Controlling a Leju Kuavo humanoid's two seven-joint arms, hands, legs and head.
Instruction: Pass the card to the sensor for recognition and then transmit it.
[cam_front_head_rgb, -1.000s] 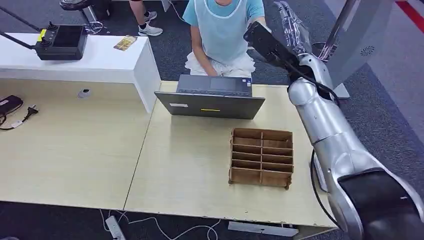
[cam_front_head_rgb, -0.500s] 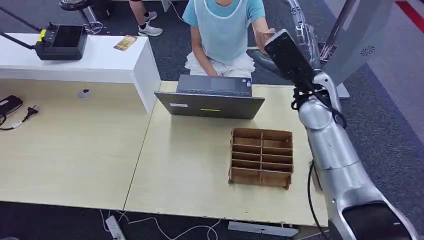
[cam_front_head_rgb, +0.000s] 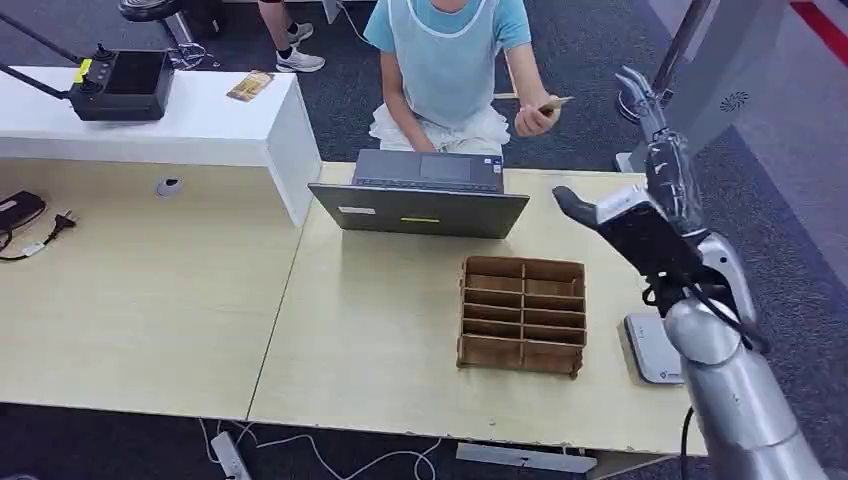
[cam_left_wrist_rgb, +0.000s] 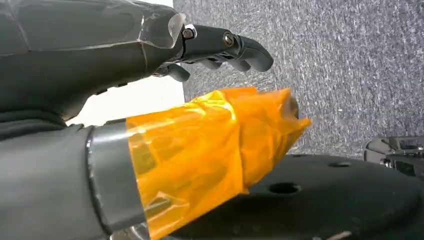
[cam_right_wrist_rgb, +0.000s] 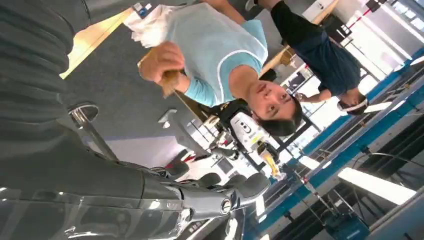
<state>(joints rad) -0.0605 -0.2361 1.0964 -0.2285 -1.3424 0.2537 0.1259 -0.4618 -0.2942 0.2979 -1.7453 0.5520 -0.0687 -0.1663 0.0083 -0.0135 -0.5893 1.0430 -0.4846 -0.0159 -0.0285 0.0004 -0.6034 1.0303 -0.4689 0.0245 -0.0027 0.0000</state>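
A seated person in a light blue top holds the tan card (cam_front_head_rgb: 553, 103) in a raised hand behind the table; the right wrist view shows the card (cam_right_wrist_rgb: 167, 80) in that same hand. My right hand (cam_front_head_rgb: 668, 168) hovers above the table's right end, below and to the right of the card, fingers spread and empty. Its fingers (cam_right_wrist_rgb: 215, 192) stretch out with nothing in them. The flat grey sensor (cam_front_head_rgb: 655, 348) lies at the table's right edge, beneath my forearm. My left hand (cam_left_wrist_rgb: 220, 47) hangs over grey carpet, holding nothing, its thumb (cam_left_wrist_rgb: 210, 150) wrapped in orange tape.
A brown cardboard divider box (cam_front_head_rgb: 523, 313) stands on the light wood table (cam_front_head_rgb: 380, 340), left of the sensor. An open laptop (cam_front_head_rgb: 425, 195) sits in front of the person. A white bench (cam_front_head_rgb: 190, 125) with a black controller (cam_front_head_rgb: 125, 85) is at the back left.
My right arm has drawn back from beside the person toward the table's right end. The person's hand met mine and now holds the card.
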